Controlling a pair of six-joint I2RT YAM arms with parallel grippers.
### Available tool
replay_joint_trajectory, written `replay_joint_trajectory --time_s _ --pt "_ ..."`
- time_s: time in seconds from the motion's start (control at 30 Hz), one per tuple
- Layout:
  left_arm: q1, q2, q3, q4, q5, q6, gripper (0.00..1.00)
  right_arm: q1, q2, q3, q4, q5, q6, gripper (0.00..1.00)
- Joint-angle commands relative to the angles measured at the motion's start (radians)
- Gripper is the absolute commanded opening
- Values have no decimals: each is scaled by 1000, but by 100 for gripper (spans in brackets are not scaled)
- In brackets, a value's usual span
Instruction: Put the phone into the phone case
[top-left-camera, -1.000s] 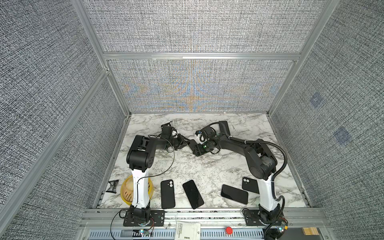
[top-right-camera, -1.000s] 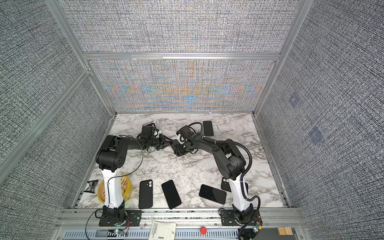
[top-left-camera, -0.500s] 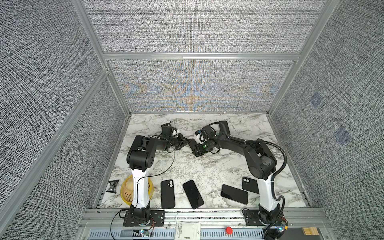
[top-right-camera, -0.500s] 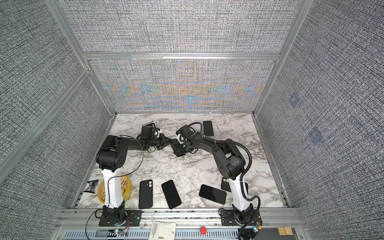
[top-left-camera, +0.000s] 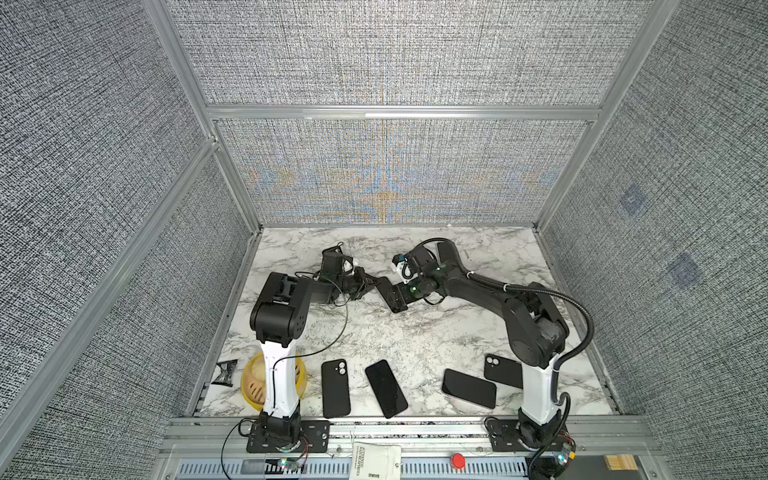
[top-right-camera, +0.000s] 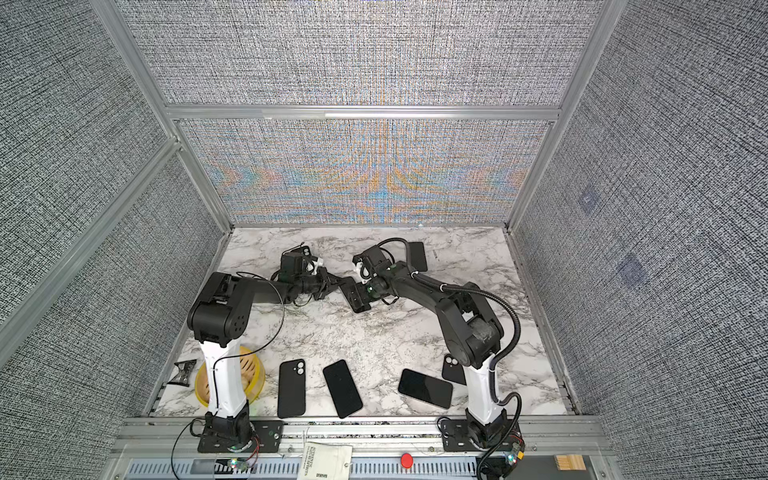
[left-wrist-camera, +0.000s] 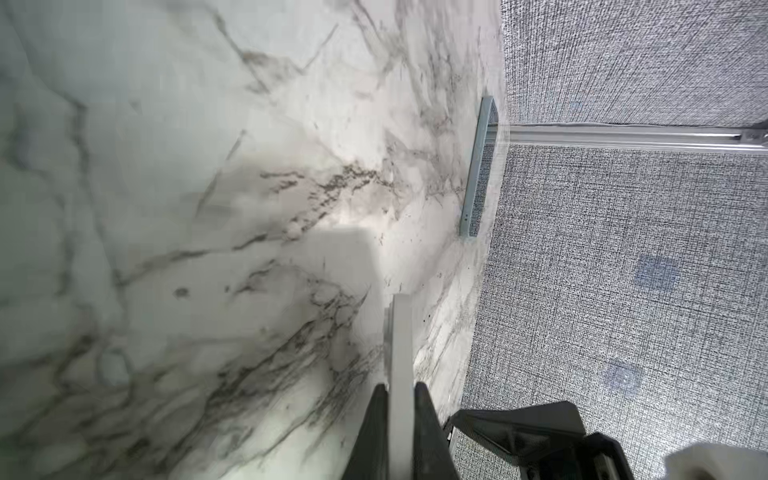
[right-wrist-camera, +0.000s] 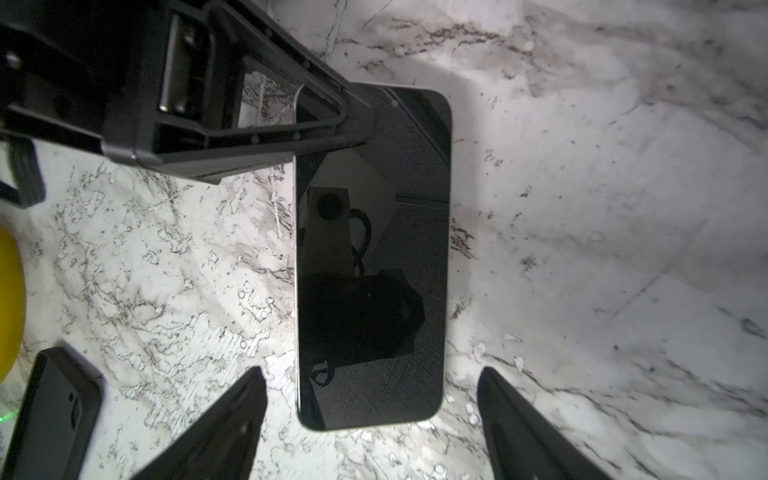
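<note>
The phone (right-wrist-camera: 374, 249) hung above the bench (top-left-camera: 374, 332), left gripper (left-wrist-camera: 400, 399) clamped on one end, right gripper (right-wrist-camera: 370, 374) spread wide around the other, not touching. The case (top-left-camera: 335, 388) lay empty near the front edge; insertion not begun.

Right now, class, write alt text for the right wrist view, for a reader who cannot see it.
A dark-screened phone fills the middle, with the left gripper shut on its far end. The right gripper is open, one finger on either side of the phone's near end, not touching it. A black phone case lies nearby on the marble table.
</note>
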Motion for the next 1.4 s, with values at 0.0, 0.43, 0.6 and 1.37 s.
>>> replay_joint_trajectory --time_s 0.0,0.43,0.6,1.37 --pt "0 -17 -12 105 21 -58 5 -5 -55 -25 3 14 23 83" --pt "-2 -99 -50 377 11 -272 5 -118 -494 -574 656 -142 621 81" --pt "-8 -95 -64 503 0 -377 5 -153 -462 -771 1155 -186 944 79" --pt "-23 -63 -86 691 -37 -542 5 -147 -153 -717 1580 -231 1263 36"
